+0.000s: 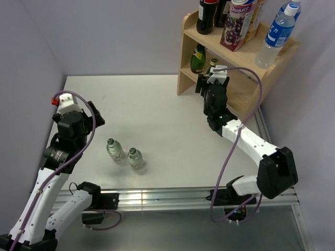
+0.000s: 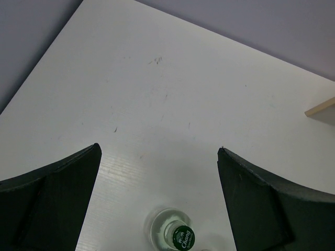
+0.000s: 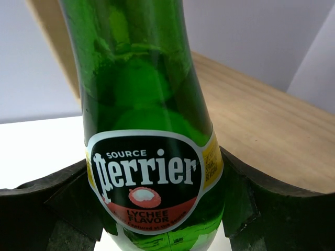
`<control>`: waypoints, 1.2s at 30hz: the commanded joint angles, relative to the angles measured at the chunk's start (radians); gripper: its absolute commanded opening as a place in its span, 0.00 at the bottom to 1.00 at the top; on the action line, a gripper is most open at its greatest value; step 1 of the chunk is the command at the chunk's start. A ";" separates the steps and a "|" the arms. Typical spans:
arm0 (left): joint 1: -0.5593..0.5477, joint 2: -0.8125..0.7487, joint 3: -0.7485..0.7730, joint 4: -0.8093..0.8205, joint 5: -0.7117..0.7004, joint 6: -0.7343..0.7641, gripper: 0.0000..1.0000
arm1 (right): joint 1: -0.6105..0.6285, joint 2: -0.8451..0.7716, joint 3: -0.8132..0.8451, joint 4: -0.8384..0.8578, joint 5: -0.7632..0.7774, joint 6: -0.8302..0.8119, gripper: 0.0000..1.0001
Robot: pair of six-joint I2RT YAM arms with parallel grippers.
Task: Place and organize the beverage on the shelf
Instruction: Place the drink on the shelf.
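Right wrist shows the right gripper (image 3: 157, 209) pinching a green Perrier bottle (image 3: 141, 94) at the lower tier of the shelf (image 3: 256, 125), while the left gripper (image 2: 158, 150) stands spread.

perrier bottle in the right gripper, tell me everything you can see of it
The Perrier bottle is see-through green, glass by its look, upright, with a black oval label reading Source Perrier, lychee flavor, edged yellow. The right gripper is shut on it at label height, a finger on each side. It is at the front of the shelf's lower tier; its base is hidden.
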 commanded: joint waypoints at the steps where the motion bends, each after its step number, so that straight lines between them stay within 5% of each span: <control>1: 0.004 -0.001 0.000 0.052 0.046 0.004 1.00 | -0.032 -0.007 0.082 0.214 -0.011 -0.015 0.00; 36: 0.004 0.011 -0.011 0.073 0.130 0.017 1.00 | -0.148 0.322 0.122 0.297 0.039 0.044 0.03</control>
